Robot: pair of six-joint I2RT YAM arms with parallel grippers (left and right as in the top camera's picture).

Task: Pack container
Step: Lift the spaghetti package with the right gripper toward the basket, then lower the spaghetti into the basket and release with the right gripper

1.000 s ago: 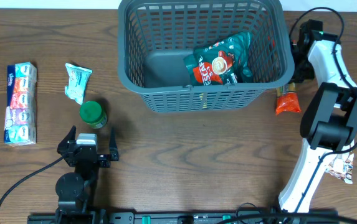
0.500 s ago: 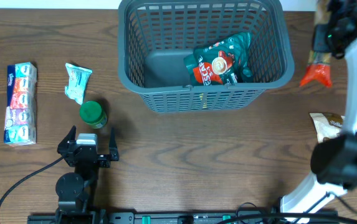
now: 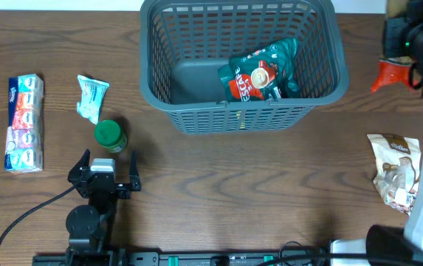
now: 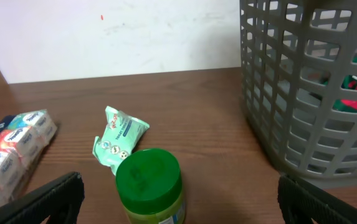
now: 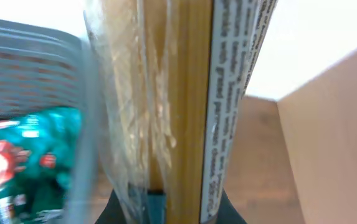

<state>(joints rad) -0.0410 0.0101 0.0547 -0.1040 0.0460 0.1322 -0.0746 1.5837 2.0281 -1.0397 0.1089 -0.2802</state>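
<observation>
Right gripper: clenched on a pasta packet. In your right wrist view the packet stands upright and fills the middle of the frame, partly hiding the fingers. From overhead, its red end shows just beyond the container's right wall, outside it.

Left gripper: released, with the fingers spread wide and holding nothing. You find it at the near left of the table.

Item 1, container: grey lattice basket at the far middle of the table, upright. It holds one green-and-red pouch, lying in its right half against the front and right walls.

Item 2, green-lidded jar: upright on the table, just ahead of your open left fingers, well left of the container.

Item 3, mint sachet: flat on the table, just beyond the jar.

Item 4, tissue multipack: at the left edge, apart from the sachet.

Item 5, beige snack bag: on the table at the right, partly behind the white arm, well apart from the container.
</observation>
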